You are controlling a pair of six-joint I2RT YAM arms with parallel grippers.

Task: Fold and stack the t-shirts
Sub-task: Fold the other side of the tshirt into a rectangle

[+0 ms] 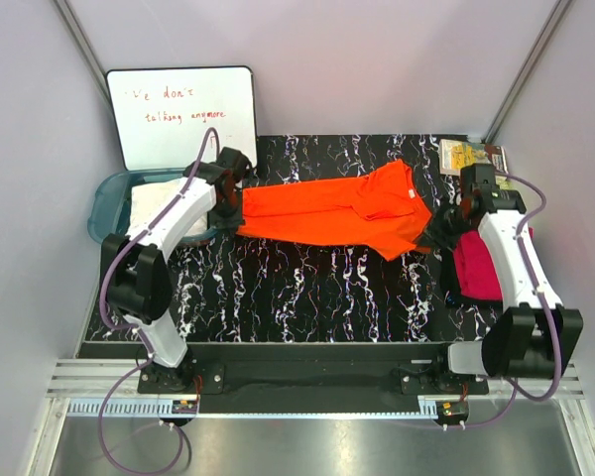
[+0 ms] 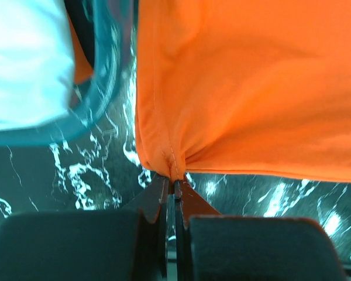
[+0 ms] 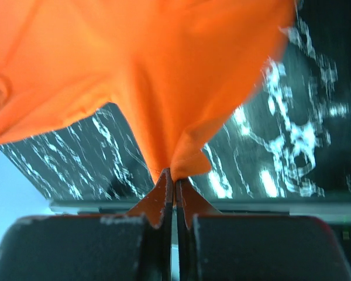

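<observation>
Marbled black table (image 1: 317, 293) lies under the orange t-shirt (image 1: 337, 213), stretched from nine to three o'clock. Only the top view shows the magenta t-shirt (image 1: 473, 270) at three o'clock; wrist views show left gripper (image 2: 174, 181) and right gripper (image 3: 174, 172) each clamped on orange fabric edges.

L arm (image 1: 174, 223) & R arm (image 1: 506, 253) both extended fwd, L end effector (image 2: 171, 188) & R end effector (image 3: 174, 180) pinched tight.
</observation>
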